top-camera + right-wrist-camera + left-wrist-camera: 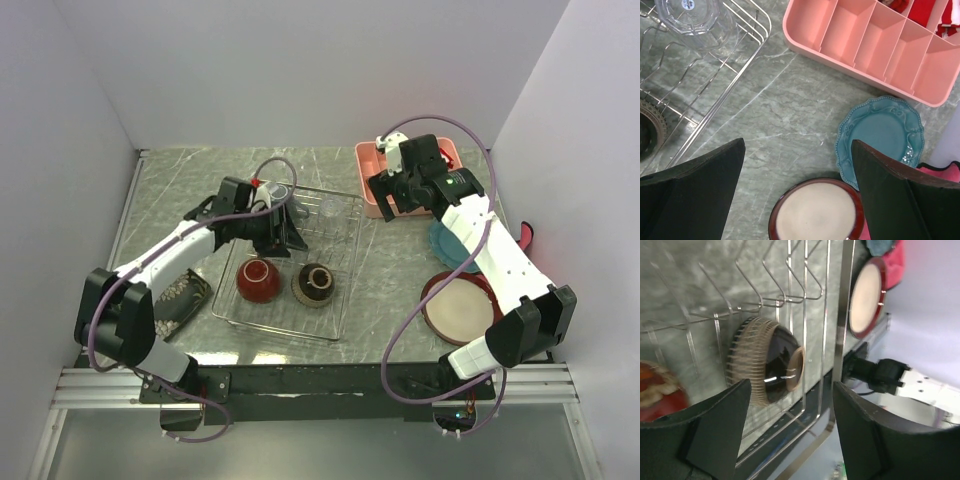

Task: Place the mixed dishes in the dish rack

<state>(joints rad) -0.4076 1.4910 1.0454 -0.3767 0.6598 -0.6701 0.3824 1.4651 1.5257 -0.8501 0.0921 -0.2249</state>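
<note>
The wire dish rack (345, 262) holds a red bowl (258, 280), a small dark patterned bowl (317, 284), a clear glass (330, 207) and the mug. My left gripper (287, 232) is open and empty over the rack, just behind the bowls; its wrist view shows the dark bowl (765, 362) and the red bowl (657, 390). My right gripper (393, 197) is open and empty above the table between the rack and the pink tray. Under it lie the teal scalloped plate (880, 135) and the red-rimmed cream plate (815, 212). The black floral square plate (180, 300) lies left of the rack. I can see only part of the mug, behind my left gripper.
A pink compartment tray (865, 40) stands at the back right, with red pieces in it. A pink-red cloth (527, 238) lies by the right wall. The right arm covers part of the teal plate (447, 248). White walls close in the table on three sides.
</note>
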